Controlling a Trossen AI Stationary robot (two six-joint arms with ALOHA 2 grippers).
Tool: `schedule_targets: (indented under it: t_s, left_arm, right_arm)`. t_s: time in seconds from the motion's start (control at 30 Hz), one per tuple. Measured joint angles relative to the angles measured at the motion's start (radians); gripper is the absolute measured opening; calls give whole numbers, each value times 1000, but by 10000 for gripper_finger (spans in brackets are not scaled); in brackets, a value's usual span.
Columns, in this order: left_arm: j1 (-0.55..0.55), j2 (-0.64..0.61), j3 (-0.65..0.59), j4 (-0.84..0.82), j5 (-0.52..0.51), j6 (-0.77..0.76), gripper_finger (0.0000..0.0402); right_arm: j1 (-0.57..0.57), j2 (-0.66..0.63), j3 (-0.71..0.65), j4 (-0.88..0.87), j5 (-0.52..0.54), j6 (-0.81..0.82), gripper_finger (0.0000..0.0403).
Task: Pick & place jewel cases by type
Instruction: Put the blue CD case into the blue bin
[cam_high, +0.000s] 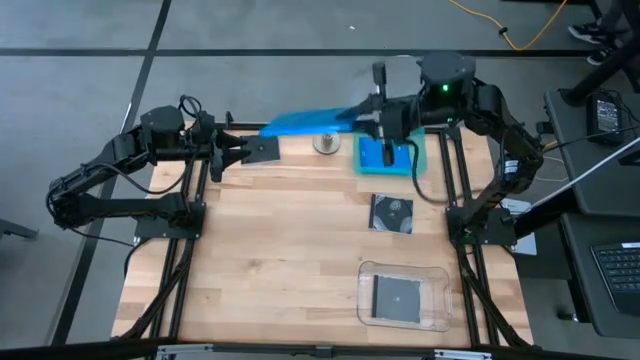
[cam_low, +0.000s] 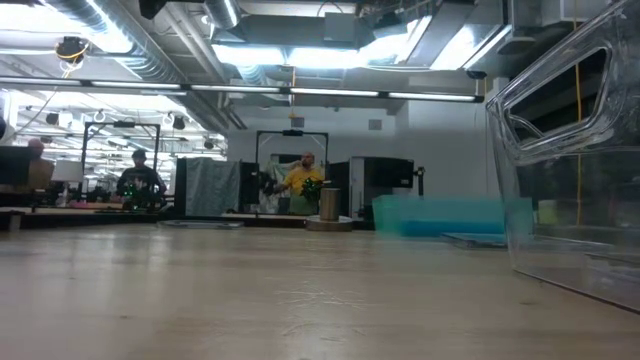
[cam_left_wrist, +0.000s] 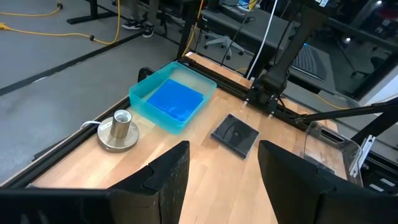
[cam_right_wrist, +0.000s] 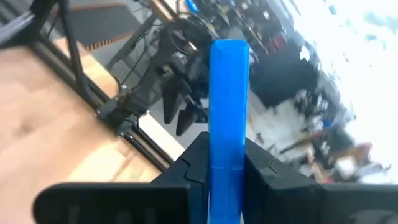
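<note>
Sorting roughly half done: right gripper clamps a blue jewel case beside the teal tray, one dark case near it unsorted; left gripper gapes, empty.

I work in a robotics lab: my wooden desk sits on a grey floor, yellow cables trail at one o'clock, and people sit at benches under exposed ceiling ducts.
</note>
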Motion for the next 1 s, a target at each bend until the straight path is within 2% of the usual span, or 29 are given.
schedule_targets:
  t_s: [0.47, 0.6, 0.7, 0.8, 1.0]
  left_arm:
    - [0, 0, 0, 0, 0, 12, 187]
    - [0, 0, 0, 0, 0, 26, 187]
    - [0, 0, 0, 0, 0, 26, 187]
    - [0, 0, 0, 0, 0, 26, 187]
    - [0, 0, 0, 0, 1, 27, 187]
  right_arm:
    - [199, 0, 0, 5, 73, -436, 51]
    - [238, -1, 0, 26, 126, -466, 51]
    - [250, -1, 0, 27, 163, -449, 51]
    - [250, -1, 0, 39, 170, -352, 51]
    - [215, -2, 0, 62, 243, 22, 51]
